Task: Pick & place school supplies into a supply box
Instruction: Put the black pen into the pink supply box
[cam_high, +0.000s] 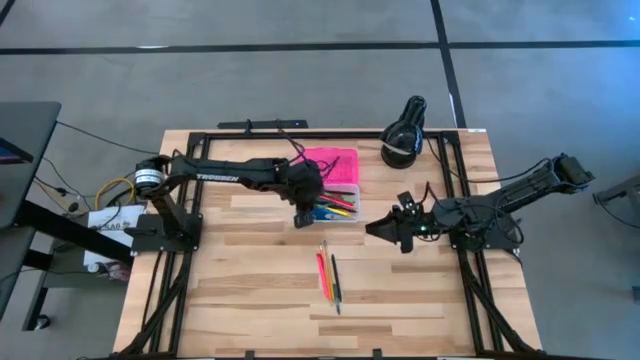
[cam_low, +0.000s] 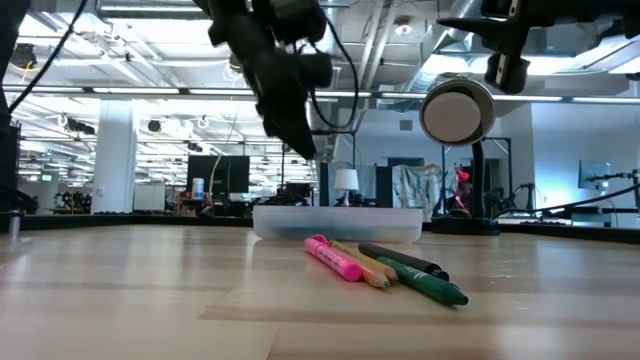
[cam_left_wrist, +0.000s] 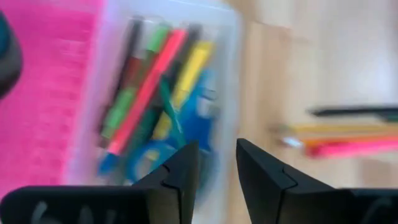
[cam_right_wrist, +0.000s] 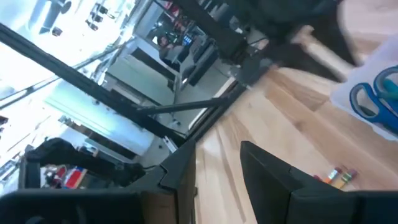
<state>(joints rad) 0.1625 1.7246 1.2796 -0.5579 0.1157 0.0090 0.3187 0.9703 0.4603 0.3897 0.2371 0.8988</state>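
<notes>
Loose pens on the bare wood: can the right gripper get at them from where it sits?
Probably yes. The right gripper sits open and empty beside the pink, orange and dark pens, with only bare table between.

bare table (cam_high: 240, 290) around loose pens (cam_high: 328, 275), left arm (cam_high: 235, 172) over supply box (cam_high: 340, 205)

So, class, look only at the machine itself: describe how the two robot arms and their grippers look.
Both arms are dark, jointed and slim. The left arm carries white lettering along its long link and a yellow cable near its base. The right arm has black cabling. The left gripper and the right gripper each end in two flat, angular black fingers.
</notes>
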